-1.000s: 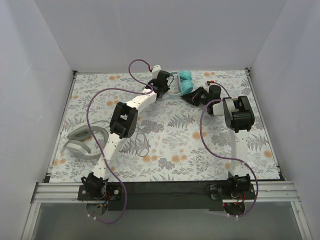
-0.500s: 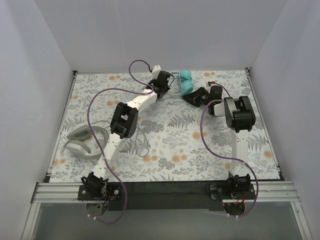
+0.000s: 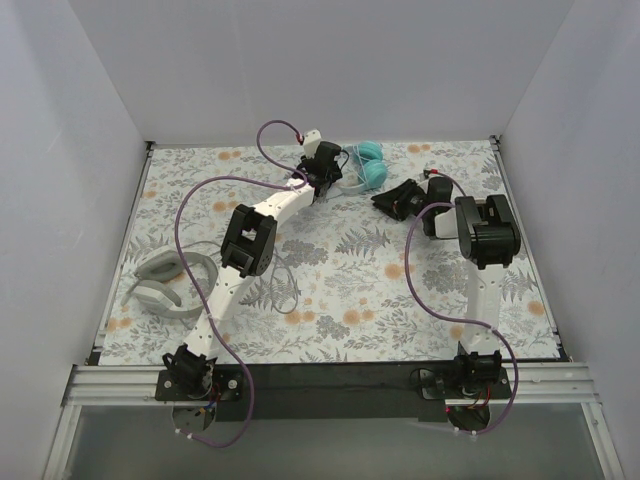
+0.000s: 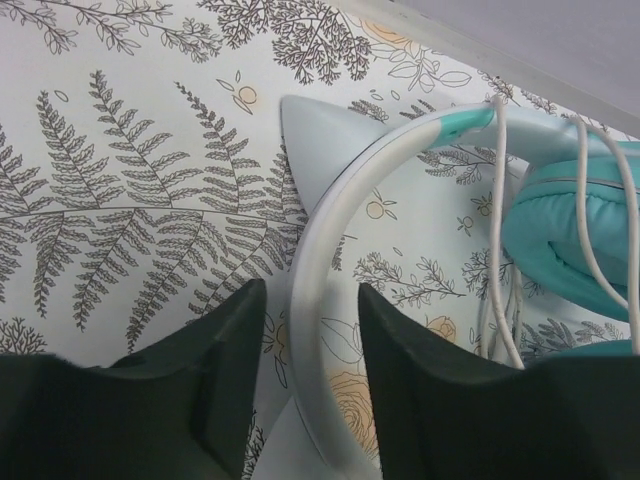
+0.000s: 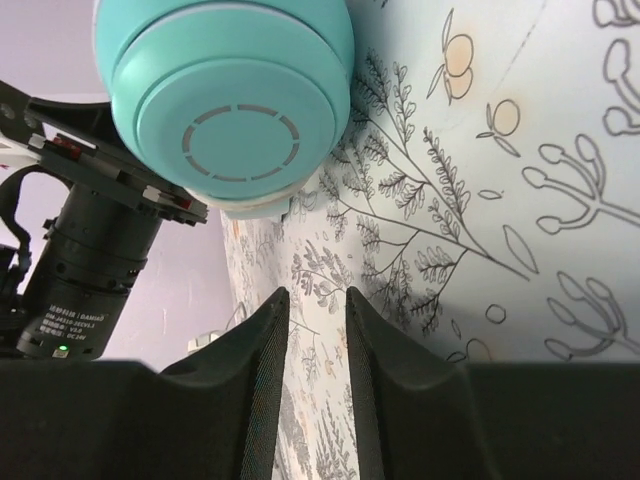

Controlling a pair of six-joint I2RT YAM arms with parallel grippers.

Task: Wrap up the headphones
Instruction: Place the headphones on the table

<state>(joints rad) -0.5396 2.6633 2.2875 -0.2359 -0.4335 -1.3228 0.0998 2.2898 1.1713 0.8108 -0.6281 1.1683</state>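
The teal headphones [image 3: 368, 165] lie at the back of the table, in the middle. Their pale headband [image 4: 310, 230] runs between the fingers of my left gripper [image 4: 310, 300], which is open with a gap on each side of the band. A thin white cable [image 4: 497, 200] is looped over the band beside a teal ear cup [image 4: 560, 230]. My right gripper [image 5: 315, 300] is slightly open and holds nothing, a short way from the other teal ear cup [image 5: 235, 90]. The white-grey headphones [image 3: 165, 285] lie at the left with their thin grey cable [image 3: 285, 290] loose.
Thick purple robot cables [image 3: 190, 215] arch over the left arm, and another [image 3: 410, 270] hangs by the right arm. White walls close in the flowered table [image 3: 340, 300] at the back and sides. The left wrist camera housing [image 5: 90, 260] sits close beside the teal cup.
My left gripper has opened off the headband. My right gripper has opened a little and drawn back to the right, away from the teal ear cups.
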